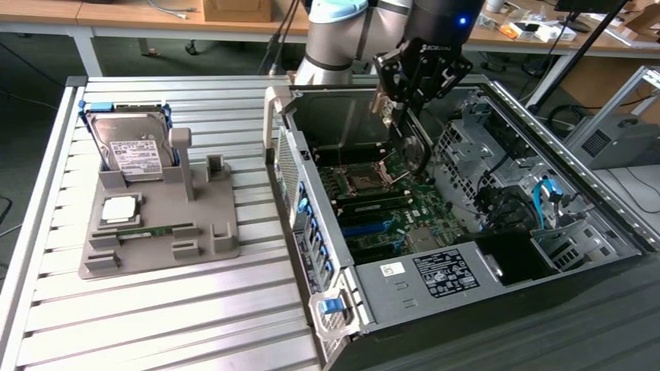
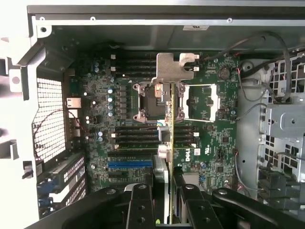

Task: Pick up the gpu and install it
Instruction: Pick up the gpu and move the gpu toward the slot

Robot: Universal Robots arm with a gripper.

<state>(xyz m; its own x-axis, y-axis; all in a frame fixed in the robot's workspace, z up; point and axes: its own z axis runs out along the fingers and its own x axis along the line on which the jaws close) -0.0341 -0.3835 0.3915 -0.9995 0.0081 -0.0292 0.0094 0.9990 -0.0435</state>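
From where I am standing, the open computer case point(image 1: 484, 305) is lying on its side, the motherboard point(image 2: 219, 143) facing up. The gpu point(image 1: 409, 139) is hanging over the middle of the board, clear of it, near the CPU socket point(image 2: 147, 102). The gripper point(image 1: 398, 99) is pinching it, jaws partly closed against both faces of the card. In the exterior view the card's long axis seems to be running from 12 to 6 o'clock, thin edge aiming at the board; I cannot tell which way the bracket is facing. I am judging 2 risks: the narrow pinch letting it swing, and its edge striking the socket instead of the blue slot point(image 2: 129, 163).
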